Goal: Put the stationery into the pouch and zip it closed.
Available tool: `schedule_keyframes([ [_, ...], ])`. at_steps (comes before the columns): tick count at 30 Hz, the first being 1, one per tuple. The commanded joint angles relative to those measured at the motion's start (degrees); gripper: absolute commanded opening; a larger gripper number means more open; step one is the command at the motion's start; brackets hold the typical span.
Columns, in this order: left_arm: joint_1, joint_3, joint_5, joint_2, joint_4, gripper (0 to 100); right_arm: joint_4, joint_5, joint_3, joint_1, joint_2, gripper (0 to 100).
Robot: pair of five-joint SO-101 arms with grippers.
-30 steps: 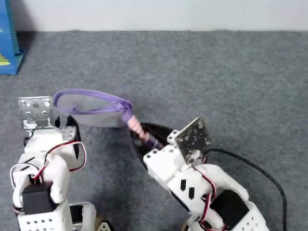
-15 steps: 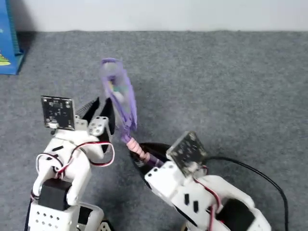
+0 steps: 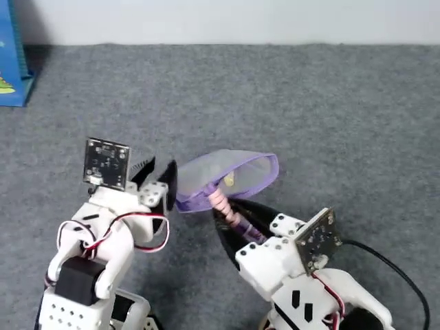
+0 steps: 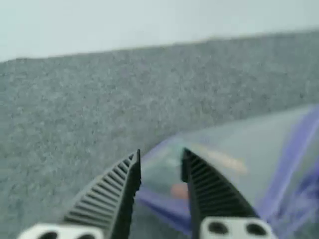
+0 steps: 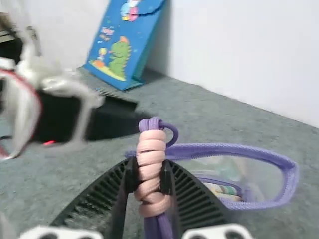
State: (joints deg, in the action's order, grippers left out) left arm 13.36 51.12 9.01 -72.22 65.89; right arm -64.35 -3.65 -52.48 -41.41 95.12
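A clear pouch (image 3: 230,172) with purple edging hangs over the grey carpet between the two arms, and stationery (image 3: 228,180) shows through its side. My right gripper (image 5: 148,167) is shut on the pink braided zipper pull (image 5: 151,172), which runs from the pouch's near edge down to that gripper (image 3: 232,221) in the high view. The pouch (image 5: 234,169) stretches away past the fingers, with pens (image 5: 219,190) inside. My left gripper (image 3: 165,184) sits at the pouch's left end. In the left wrist view it (image 4: 159,162) is open, and the pouch (image 4: 239,164) lies just beyond its tips.
A blue gift bag stands by the white wall at the far left and also stands behind the left arm. A black cable (image 3: 392,265) trails from the right arm's wrist camera. Open carpet lies to the rear and right.
The pouch swung from the left arm's side up and away, then came down to the right. The right arm shifted right and nearer with the pull; the left arm followed rightward.
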Motion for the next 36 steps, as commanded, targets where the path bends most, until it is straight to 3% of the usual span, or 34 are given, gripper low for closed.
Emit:
schedule_keyframes([
  [1,0.4,-6.5,-2.1,-0.7,8.1,29,0.5,0.6,3.6,2.8,0.7,0.7],
  [4,0.4,-10.1,-3.6,-0.7,13.0,37,0.5,0.3,3.6,3.9,0.7,0.7],
  [10,1.1,-16.0,-8.0,-0.5,19.1,37,1.6,0.3,3.6,4.6,0.7,0.7],
  [15,6.9,-13.7,-10.3,-0.6,20.6,37,4.7,0.3,3.6,4.8,0.7,0.7],
  [29,7.8,0.4,-10.3,-0.3,0.2,37,4.3,-2.1,3.6,4.5,0.7,0.7],
  [36,7.8,4.1,-10.3,-0.7,-5.2,34,1.5,-2.2,3.6,4.7,0.8,0.7],
])
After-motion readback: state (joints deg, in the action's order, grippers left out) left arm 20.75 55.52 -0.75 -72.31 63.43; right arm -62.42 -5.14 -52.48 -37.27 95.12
